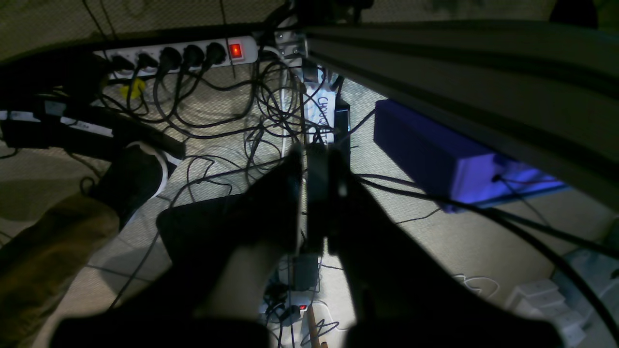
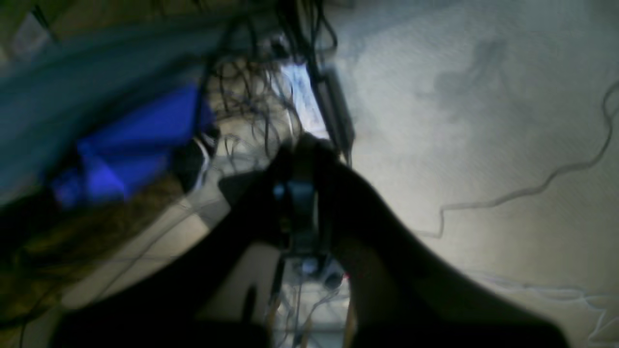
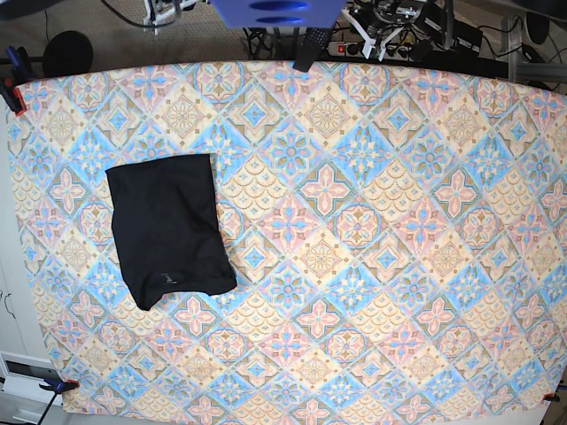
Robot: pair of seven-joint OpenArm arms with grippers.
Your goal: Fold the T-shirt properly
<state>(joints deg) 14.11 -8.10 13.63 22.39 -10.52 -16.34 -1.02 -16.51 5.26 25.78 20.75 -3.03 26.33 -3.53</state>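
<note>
Left wrist view: the left gripper [image 1: 314, 159] is pinched together on nothing, above floor cables and a power strip [image 1: 179, 55]. Right wrist view — blurred — the right gripper [image 2: 302, 150] likewise closed, empty. Base view: the T-shirt [image 3: 168, 228] lies folded on the bench [image 3: 372, 266] — toward its left side.

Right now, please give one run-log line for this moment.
shirt: folded, flat on cloth, base-view left | left gripper: shut, empty, off table | right gripper: shut, empty, off table
</note>
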